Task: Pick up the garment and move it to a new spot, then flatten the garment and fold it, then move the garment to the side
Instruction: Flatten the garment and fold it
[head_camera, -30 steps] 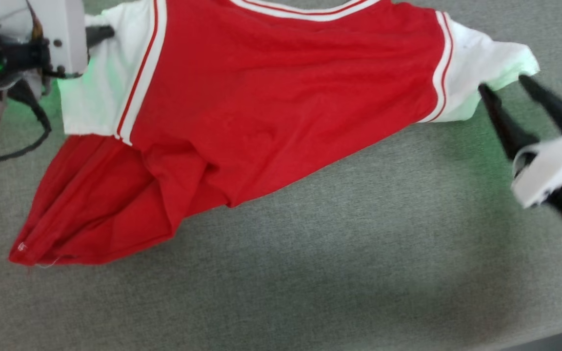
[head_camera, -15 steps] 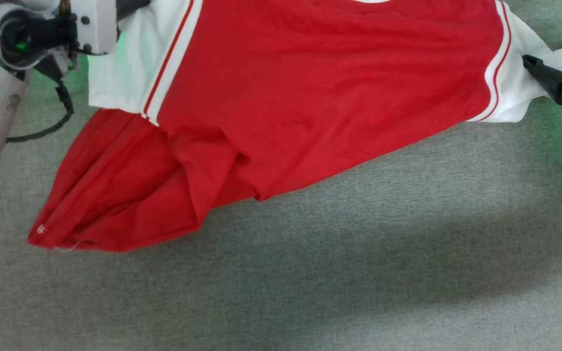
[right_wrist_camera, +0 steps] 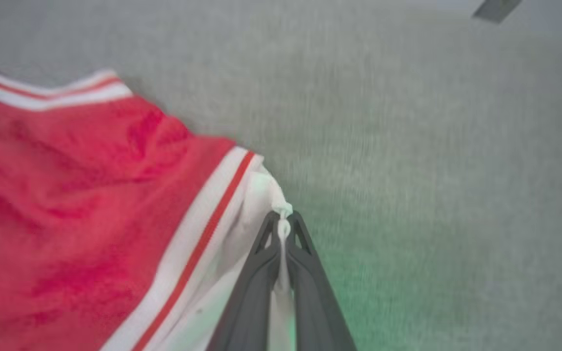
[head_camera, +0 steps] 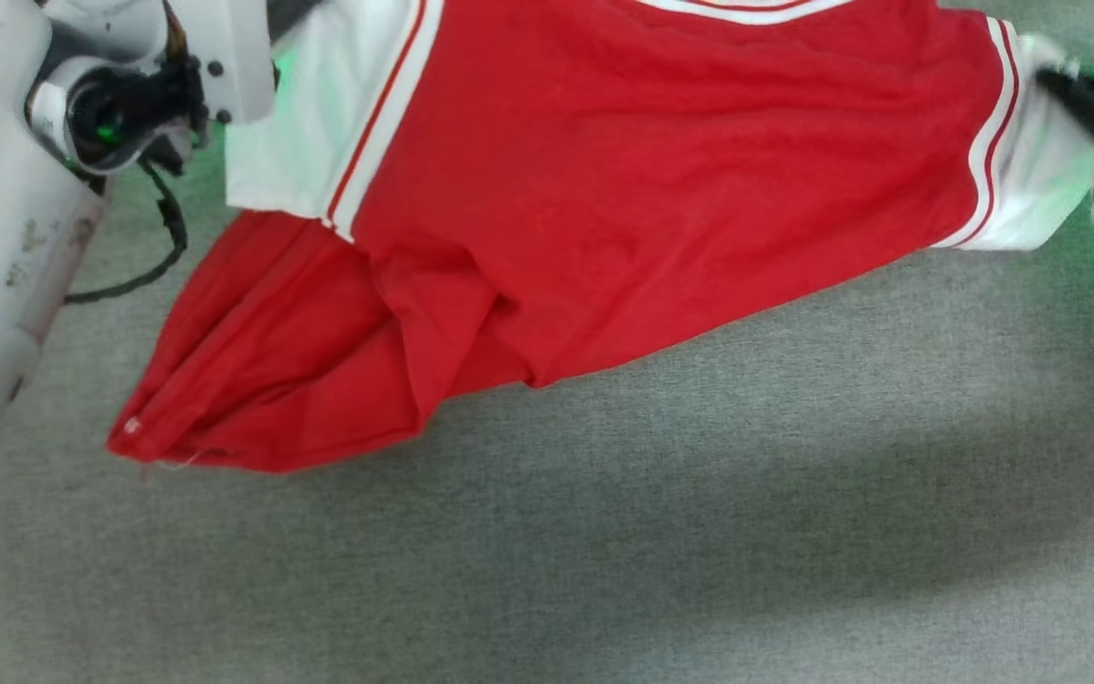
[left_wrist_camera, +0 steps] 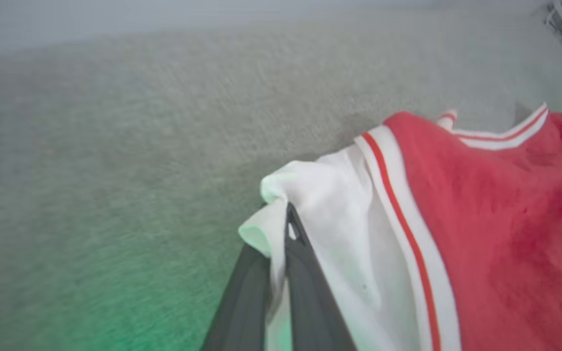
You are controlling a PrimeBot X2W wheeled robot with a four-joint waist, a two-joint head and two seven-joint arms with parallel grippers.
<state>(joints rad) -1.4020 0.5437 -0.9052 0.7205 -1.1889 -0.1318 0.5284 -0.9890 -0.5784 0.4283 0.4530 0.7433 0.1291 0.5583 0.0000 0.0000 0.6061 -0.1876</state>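
My left pincer is clamped on one white sleeve of the red jersey and my right pincer is pinched shut on the other, with the shirt stretched between them over the grey surface. Both bites take only a little cloth near the fingertips, so a hard pull apart could slip a sleeve free. The bunched hem on my left may drag and set creases.
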